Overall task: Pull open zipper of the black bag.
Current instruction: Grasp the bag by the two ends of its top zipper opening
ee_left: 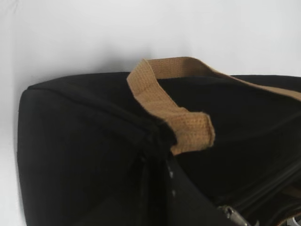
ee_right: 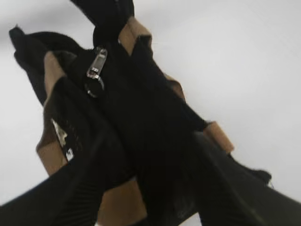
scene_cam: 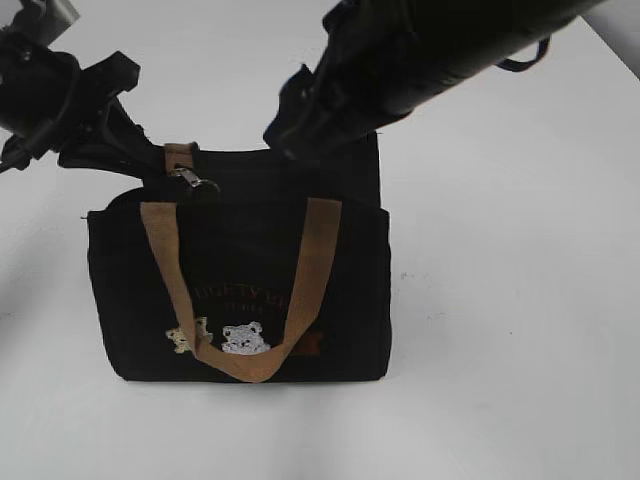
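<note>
The black bag (scene_cam: 240,290) stands upright on the white table, with tan handles and small bears on its front. Its zipper runs along the top, and the silvery pull (scene_cam: 192,181) lies at the top left end beside a tan tab. My left gripper (scene_cam: 150,160) is at that corner. In the left wrist view it (ee_left: 157,146) is shut on the bag's end seam just below the tan tab (ee_left: 193,134), with the pull (ee_left: 233,216) off to the right of it. My right gripper (ee_right: 157,146) is above the bag's top further right, fingers (ee_right: 84,188) partly open and clear of the fabric, far from the pull (ee_right: 96,66).
The front tan handle (scene_cam: 300,290) hangs down over the bag's face. White table (scene_cam: 520,330) surrounds the bag on all sides. The right arm (scene_cam: 430,50) crosses above the bag's back right.
</note>
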Available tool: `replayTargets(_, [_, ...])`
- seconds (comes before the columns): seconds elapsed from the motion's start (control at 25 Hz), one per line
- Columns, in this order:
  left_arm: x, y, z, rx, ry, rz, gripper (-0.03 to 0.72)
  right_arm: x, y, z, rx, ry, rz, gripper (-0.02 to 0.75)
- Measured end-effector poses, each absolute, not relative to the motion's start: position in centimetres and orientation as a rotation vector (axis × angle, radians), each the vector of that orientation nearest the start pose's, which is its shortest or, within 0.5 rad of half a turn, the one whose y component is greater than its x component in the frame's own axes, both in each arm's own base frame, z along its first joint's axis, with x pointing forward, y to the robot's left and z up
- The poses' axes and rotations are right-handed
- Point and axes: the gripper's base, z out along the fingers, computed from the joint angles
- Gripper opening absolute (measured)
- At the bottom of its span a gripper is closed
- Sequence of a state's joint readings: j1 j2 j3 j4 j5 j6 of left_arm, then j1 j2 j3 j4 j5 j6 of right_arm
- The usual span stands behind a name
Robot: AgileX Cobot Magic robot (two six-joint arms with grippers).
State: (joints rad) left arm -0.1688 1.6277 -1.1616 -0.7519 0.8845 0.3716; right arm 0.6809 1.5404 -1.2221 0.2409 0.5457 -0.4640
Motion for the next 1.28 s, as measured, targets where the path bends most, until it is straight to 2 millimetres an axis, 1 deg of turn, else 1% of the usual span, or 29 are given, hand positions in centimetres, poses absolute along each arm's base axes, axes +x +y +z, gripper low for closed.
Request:
replayTargets(0.12, [31.3,-10.4,26.9,0.223,2.656,-0.873,0.003,27.7,23.9,30.8,-1.118,2.062,0.355,0.408])
replayTargets(0.2, [30.9,-10.4,27.6,0.242,2.647,-0.881,0.003,28.4,24.5,30.6,-1.118,2.06,0.355,0.391])
replayTargets(0.36, [30.1,-10.4,28.5,0.277,2.638,-0.89,0.003,29.0,25.1,30.4,-1.143,2.046,0.345,0.354])
replayTargets(0.44, [29.9,-10.4,28.6,0.285,2.644,-0.899,0.003,28.6,25.6,30.3,-1.2,2.023,0.338,0.326])
replayTargets(0.56, [29.9,-10.5,28.7,0.284,2.645,-0.912,0.002,27.1,27.0,30.1,-1.363,1.939,0.316,0.279])
replayTargets(0.64, [29.9,-10.5,28.7,0.283,2.645,-0.917,0.002,26.5,27.6,30.0,-1.42,1.903,0.31,0.266])
replayTargets(0.88, [29.8,-10.5,28.7,0.285,2.646,-0.92,0.002,26.7,28.2,28.4,-1.482,1.925,0.298,0.26])
replayTargets(1.08, [29.8,-10.5,28.7,0.285,2.646,-0.92,0.002,26.3,28.6,28.4,-1.499,1.916,0.305,0.258])
replayTargets(1.28, [29.8,-10.5,28.7,0.285,2.645,-0.92,0.002,25.1,29.6,28.4,-1.537,1.892,0.325,0.257])
